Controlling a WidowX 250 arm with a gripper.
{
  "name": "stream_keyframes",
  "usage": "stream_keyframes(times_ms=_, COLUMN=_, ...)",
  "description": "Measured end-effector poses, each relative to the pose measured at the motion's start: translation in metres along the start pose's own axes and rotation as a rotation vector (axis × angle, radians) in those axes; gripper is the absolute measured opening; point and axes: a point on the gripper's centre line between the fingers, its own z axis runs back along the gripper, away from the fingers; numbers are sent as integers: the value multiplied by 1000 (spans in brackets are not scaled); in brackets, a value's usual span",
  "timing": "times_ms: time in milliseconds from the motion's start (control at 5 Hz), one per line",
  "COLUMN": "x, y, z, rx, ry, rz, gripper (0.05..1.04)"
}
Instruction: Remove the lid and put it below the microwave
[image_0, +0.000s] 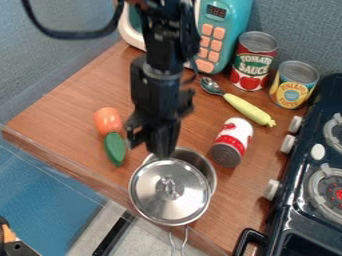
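Silver metal makes up the round lid (148, 199), which lies off-centre on a matching pot (204, 166) near the counter's front edge; the pot's inside shows past the lid's upper right side. The main danger seems to be a poor hold on the small knob (169, 186): it is shiny, slim and short, so jaws that come down a little to one side could glance off it or push the lid further askew. Pushed toward the edge, the lid might slip from the pot and drop off the counter. A one-sided hold could also let it swing as it rises, catch the pot's rim and drag the pot along. On the way to the microwave (232, 21), a low, wide lid could knock the red-and-white can (232, 142) lying on its side, which might roll.

The black gripper (159, 151) hangs over the pot's far side, pointing down. The knob is just beyond the jaws, toward the viewer and slightly right, apart from them. The jaws are nearly closed.
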Motion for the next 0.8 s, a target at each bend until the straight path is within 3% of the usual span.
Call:
stream_keyframes(times_ms=400, x=-15, y=5, z=-18, rx=33, ry=-24, rz=-56, gripper=799)
stream_keyframes(times_ms=600, x=-19, y=4, z=-31, rx=55, ry=-21, rz=-77, gripper=1005)
stream_keyframes(times_ms=800, x=-21, y=0, z=-31, rx=48, ry=-15, rz=-92, gripper=1005)
